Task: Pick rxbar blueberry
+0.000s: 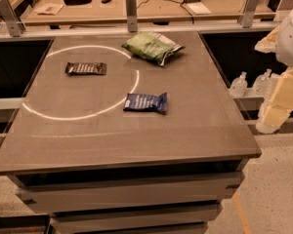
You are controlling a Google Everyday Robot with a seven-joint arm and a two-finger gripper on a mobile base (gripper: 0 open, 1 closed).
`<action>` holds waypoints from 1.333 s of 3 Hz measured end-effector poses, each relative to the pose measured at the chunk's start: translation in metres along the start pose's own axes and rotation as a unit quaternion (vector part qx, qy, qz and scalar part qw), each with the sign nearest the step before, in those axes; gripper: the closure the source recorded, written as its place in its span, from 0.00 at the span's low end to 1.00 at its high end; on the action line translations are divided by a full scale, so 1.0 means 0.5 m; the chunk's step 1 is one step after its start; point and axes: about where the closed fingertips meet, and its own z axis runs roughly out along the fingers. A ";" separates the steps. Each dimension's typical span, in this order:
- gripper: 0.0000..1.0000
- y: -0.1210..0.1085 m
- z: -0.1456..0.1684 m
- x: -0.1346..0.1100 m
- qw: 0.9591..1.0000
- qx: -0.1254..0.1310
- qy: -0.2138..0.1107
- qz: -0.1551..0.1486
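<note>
The rxbar blueberry (pixel 145 102) is a small flat dark-blue wrapper with white lettering. It lies flat near the middle of the grey table (pixel 195 130), just right of a white ring marked on the tabletop. My gripper is open and in view. White and yellowish parts of it and my arm (pixel 284 89) show at the right edge, beside the table and well away from the bar.
A dark brown bar wrapper (pixel 86 68) lies at the left inside the white ring (pixel 63 116). A larger green crinkled bag (pixel 152 47) lies at the back centre. Metal posts and a railing (pixel 131 5) line the far edge. Clear bottles (pixel 239 86) stand on a low shelf to the right.
</note>
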 end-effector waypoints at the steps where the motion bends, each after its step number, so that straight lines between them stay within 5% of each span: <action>1: 0.00 0.000 0.000 0.000 1.000 0.000 0.000 0.000; 3: 0.00 -0.015 0.000 0.005 0.997 -0.023 -0.078 0.000; 4: 0.00 -0.018 0.019 0.004 0.989 -0.038 -0.142 0.022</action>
